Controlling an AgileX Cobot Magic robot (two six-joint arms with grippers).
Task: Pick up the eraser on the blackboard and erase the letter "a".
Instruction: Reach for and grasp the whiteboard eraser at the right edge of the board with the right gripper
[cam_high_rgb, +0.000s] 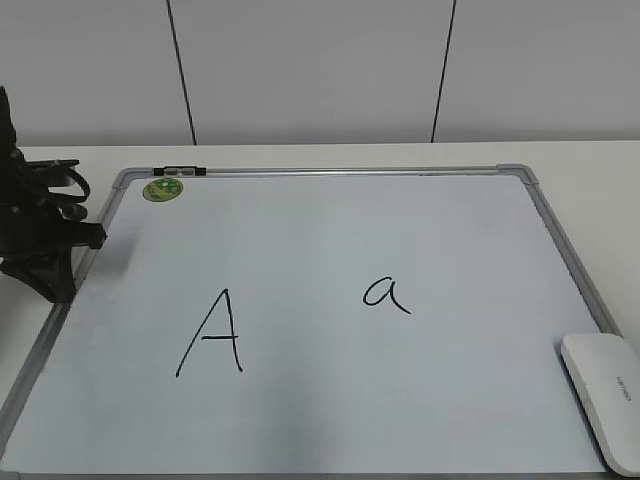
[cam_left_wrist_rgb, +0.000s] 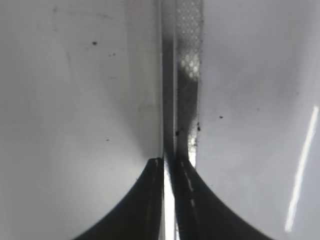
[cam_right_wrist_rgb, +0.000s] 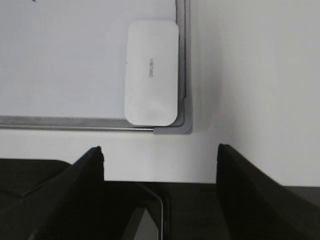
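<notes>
The white eraser (cam_high_rgb: 605, 394) lies on the blackboard's (cam_high_rgb: 330, 230) front right corner; in the right wrist view it (cam_right_wrist_rgb: 151, 72) lies against the board's right frame. The small cursive letter "a" (cam_high_rgb: 386, 294) is right of the board's middle. My right gripper (cam_right_wrist_rgb: 160, 152) is open and empty, hovering over the table edge in front of the eraser; it is out of the exterior view. My left gripper (cam_left_wrist_rgb: 169, 162) is shut and empty, low over the board's left frame (cam_left_wrist_rgb: 182, 75); its arm (cam_high_rgb: 40, 225) stands at the far left.
A larger capital "A" (cam_high_rgb: 212, 333) is drawn left of centre. A round green magnet (cam_high_rgb: 162, 188) sits at the board's far left corner beside a black clip (cam_high_rgb: 180, 171). White table (cam_high_rgb: 600, 170) surrounds the board; a wall is behind.
</notes>
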